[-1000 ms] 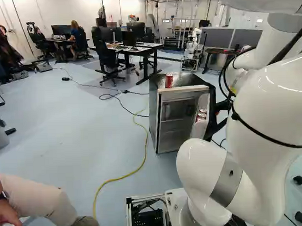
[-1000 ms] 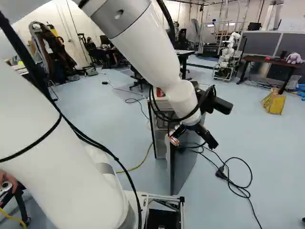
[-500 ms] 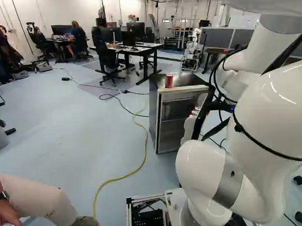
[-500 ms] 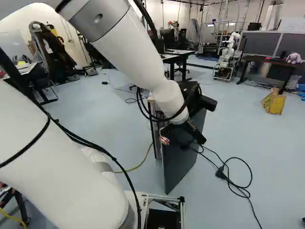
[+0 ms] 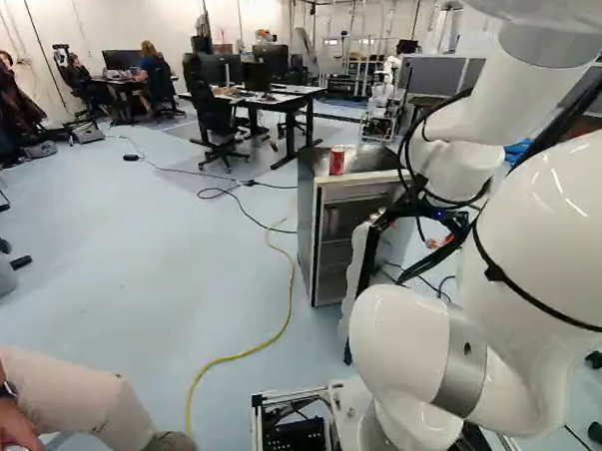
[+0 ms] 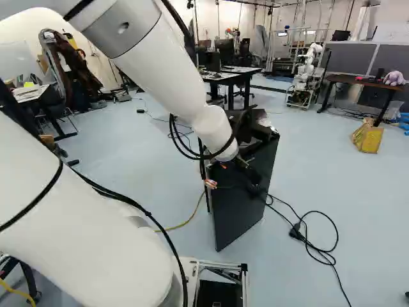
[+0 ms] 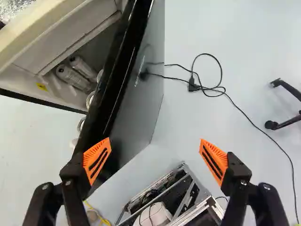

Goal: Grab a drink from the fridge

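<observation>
Door [image 6: 243, 204] has swung closer to shut on the fridge [image 5: 357, 191], narrowing access to the cans [image 7: 74, 76] inside. Gripper [image 7: 155, 141] stands wide, holding nothing; red can [image 5: 336, 162] sits atop the fridge.

One can [image 5: 336, 161] stands on the fridge [image 5: 307, 220], more cans [image 7: 71, 77] lie inside, and a desk [image 5: 303, 96] stands behind.

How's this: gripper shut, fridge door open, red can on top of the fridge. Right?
No, the gripper is open: the wrist view shows its orange pads wide apart. The fridge door is open and the red can stands on top of the fridge.
</observation>
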Available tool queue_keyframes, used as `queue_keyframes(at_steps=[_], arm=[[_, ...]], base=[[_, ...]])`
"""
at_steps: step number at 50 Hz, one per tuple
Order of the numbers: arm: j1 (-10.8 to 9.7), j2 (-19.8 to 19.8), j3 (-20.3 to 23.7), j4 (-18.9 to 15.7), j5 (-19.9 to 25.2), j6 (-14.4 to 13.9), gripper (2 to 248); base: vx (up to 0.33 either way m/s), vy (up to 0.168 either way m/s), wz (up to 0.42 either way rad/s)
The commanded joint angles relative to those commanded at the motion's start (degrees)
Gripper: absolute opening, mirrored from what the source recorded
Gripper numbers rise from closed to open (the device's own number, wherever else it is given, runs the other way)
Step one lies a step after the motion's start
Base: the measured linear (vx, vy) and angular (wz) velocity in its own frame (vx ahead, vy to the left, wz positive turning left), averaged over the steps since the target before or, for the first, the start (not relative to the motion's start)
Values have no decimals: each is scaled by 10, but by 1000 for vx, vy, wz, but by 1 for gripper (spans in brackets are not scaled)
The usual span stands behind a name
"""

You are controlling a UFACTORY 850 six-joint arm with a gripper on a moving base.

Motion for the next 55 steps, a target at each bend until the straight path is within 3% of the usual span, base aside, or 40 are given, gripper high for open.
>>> queue_keyframes(at_steps=[34,55], arm=[[104,-27,-25,0,0,0,247],[150,-70,-65,0,0,0,247]], base=[[0,0,0],[0,0,0]])
